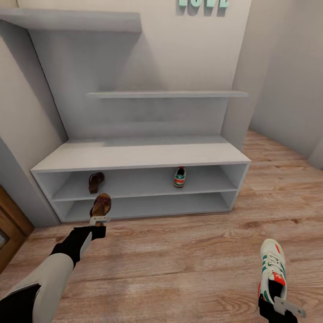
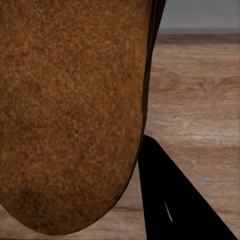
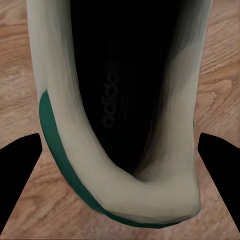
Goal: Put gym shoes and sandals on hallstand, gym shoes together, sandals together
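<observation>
1. My left gripper (image 1: 99, 219) has its fingers pinching the heel end of a brown sandal (image 1: 101, 204), holding it in front of the lower left part of the hallstand (image 1: 139, 157), toe pointing toward the shelves.
2. In the left wrist view the sandal's tan footbed (image 2: 70, 115) sits close to the camera, with one dark finger (image 2: 175, 205) beside it and the wood floor behind.
3. The other sandal (image 1: 95, 181) already lies on the upper open shelf, at the left end.
4. One gym shoe (image 1: 180, 176) stands on that same shelf, well to the right of the sandal, its heel toward me.
5. My right gripper (image 1: 281, 307) has its fingers closed on the heel of the second gym shoe (image 1: 272, 270), low over the corridor floor (image 1: 179, 260), well apart from the rack; I cannot tell whether its sole touches the planks.
6. The right wrist view looks into that shoe's dark opening (image 3: 125, 85), cream collar and green trim around it, a dark finger at each side.
</observation>
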Available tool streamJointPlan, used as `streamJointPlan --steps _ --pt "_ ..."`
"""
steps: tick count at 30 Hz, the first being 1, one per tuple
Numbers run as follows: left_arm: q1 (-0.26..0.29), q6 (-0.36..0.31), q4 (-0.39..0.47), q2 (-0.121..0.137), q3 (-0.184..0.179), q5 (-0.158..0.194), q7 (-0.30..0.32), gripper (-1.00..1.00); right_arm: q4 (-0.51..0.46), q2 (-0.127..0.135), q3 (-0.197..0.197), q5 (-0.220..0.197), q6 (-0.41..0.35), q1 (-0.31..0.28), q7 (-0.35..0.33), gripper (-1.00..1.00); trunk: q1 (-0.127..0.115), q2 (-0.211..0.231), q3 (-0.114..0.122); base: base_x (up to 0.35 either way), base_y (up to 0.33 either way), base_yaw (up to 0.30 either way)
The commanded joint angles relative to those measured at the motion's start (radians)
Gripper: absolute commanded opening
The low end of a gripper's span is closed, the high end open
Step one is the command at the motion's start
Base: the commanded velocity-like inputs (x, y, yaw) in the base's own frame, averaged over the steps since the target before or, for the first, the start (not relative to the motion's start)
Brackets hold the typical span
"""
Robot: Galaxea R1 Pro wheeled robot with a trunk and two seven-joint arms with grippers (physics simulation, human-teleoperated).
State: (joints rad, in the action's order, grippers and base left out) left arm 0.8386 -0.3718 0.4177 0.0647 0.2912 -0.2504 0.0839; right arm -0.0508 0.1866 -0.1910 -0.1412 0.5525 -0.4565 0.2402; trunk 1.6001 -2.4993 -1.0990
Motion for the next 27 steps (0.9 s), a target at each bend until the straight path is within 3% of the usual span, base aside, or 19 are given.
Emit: streamJointPlan --steps 1,19,27 --pt "0.000 -0.006 0.003 -0.001 0.011 -0.013 0.011 -1.00 0.001 0.000 0.004 -0.010 0.005 -0.001 -0.002 -1.00 0.000 -0.001 -0.005 0.000 0.000 0.000" --pt "-0.001 -0.009 0.009 -0.003 0.020 -0.012 0.015 -1.00 0.002 0.012 0.004 -0.009 0.004 0.000 -0.002 -1.00 0.001 -0.001 -0.009 0.002 0.000 0.000" --pt "-0.001 -0.009 0.009 -0.001 0.022 -0.012 0.013 -1.00 0.002 0.012 0.004 -0.009 0.004 0.000 -0.002 -1.00 0.001 -0.001 -0.009 0.235 0.000 0.000"
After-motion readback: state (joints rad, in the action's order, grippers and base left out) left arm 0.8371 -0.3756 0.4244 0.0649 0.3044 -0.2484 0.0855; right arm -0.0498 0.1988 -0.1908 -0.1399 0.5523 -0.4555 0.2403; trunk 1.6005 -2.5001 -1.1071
